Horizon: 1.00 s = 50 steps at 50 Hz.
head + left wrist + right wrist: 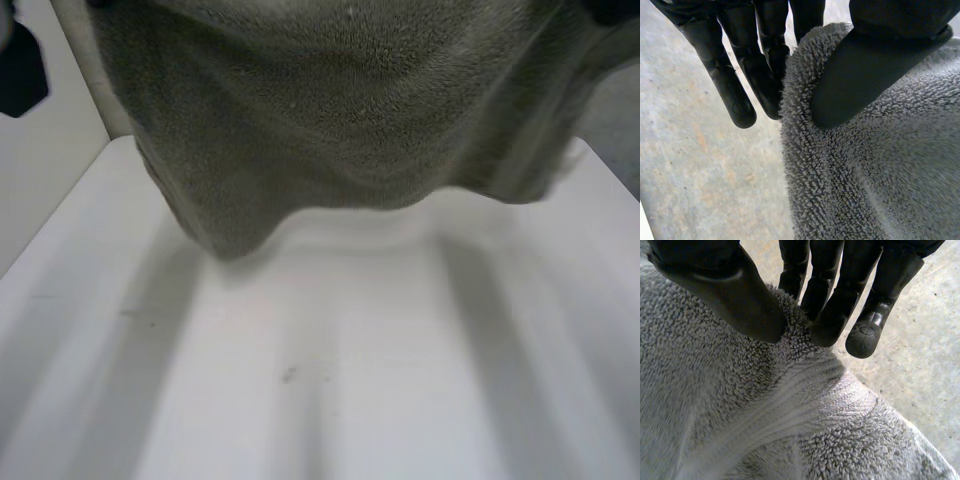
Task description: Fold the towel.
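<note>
Left hand (pixel 865 70) and right hand (pixel 730 295) pinch towel (pixel 340 110) top edge, thumb against fingers. Lower hem onto table (pixel 330 380) evenly, hands level.

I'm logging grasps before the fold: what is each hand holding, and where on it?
Both hold the grey terry towel, lifted over the white table. The left hand pinches one top corner, the right hand the other.
</note>
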{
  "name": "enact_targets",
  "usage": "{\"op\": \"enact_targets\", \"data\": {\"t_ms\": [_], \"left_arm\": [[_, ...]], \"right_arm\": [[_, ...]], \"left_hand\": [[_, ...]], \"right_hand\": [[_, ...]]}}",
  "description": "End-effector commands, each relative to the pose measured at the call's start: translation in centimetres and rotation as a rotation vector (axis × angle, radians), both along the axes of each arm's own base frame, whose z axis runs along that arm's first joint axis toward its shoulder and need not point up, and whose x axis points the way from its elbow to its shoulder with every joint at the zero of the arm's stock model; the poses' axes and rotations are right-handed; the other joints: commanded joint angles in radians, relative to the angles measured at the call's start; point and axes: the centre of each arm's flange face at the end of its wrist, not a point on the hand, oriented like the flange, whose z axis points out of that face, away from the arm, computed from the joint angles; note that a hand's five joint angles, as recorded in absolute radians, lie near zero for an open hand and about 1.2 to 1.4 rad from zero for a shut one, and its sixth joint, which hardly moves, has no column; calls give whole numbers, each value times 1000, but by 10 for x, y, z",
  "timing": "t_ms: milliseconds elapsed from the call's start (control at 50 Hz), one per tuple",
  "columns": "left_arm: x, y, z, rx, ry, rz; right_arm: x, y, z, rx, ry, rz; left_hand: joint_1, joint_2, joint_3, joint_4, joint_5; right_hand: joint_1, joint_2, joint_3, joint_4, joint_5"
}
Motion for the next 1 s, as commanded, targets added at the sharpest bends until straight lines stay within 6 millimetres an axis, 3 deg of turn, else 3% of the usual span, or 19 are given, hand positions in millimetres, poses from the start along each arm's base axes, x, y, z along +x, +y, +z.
{"op": "enact_targets", "data": {"t_ms": [20,140,180,240,320,380,460,500,560,680,800,820,840,880,900,920,960,980,1000], "left_arm": [[6,11,-25,57,-2,-9],[-2,-3,-74,184,-71,-10],[-15,-27,-120,291,-131,-9],[-27,-51,-157,358,-173,-6],[-38,-80,-173,352,-173,2],[-52,-110,-162,253,-142,5],[-63,-135,-125,87,-91,16],[-67,-143,-76,-97,-5,25],[-64,-145,-44,-225,69,35],[-56,-138,-23,-302,114,57],[-48,-129,-89,-91,6,68],[-45,-125,-116,-17,-35,67],[-45,-124,-116,-16,-36,67],[-36,-113,-176,148,-126,70],[-36,-113,-176,148,-126,70],[-30,-105,-204,226,-168,71],[-26,-95,-230,301,-210,67],[-21,-85,-252,369,-244,68],[-15,-74,-271,429,-278,66]], "right_arm": [[-1,7,6,137,61,10],[16,-23,-38,320,139,29],[19,-32,-48,341,148,29],[30,-54,-74,389,171,32],[42,-83,-99,399,174,26],[54,-115,-108,314,141,24],[70,-151,-89,58,25,19],[72,-156,-77,-27,-14,12],[71,-159,-55,-159,-77,-6],[59,-138,-43,-162,-97,7],[55,-124,-75,-19,-41,24],[54,-119,-93,61,-5,40],[54,-113,-116,157,39,59],[53,-107,-138,247,84,80],[53,-100,-162,334,131,99],[53,-100,-162,335,132,99],[49,-81,-216,501,247,138],[49,-81,-216,502,247,138],[46,-72,-244,583,314,148]], "left_hand": [[206,180,180,178,205],[206,180,180,178,205],[206,180,180,178,205],[206,180,180,178,205],[206,180,180,178,205],[206,180,180,178,205],[206,180,180,178,205],[206,180,180,178,205],[206,180,180,178,205],[206,180,180,178,205],[206,180,180,178,205],[206,180,180,178,205],[206,180,180,178,205],[206,180,180,178,205],[206,180,180,178,205],[206,180,180,178,205],[206,180,180,178,205],[206,180,180,178,205],[206,180,180,178,205]], "right_hand": [[75,79,62,55,53],[75,79,62,55,53],[75,79,62,55,53],[75,79,62,55,53],[75,79,62,55,53],[75,79,62,55,53],[75,79,62,55,53],[75,79,62,55,53],[75,79,62,55,53],[75,79,62,55,53],[75,79,62,55,53],[75,79,62,55,53],[75,79,62,55,53],[75,79,62,55,53],[75,79,62,55,53],[75,79,62,55,53],[75,79,62,55,53],[75,79,62,55,53],[75,79,62,55,53]]}}
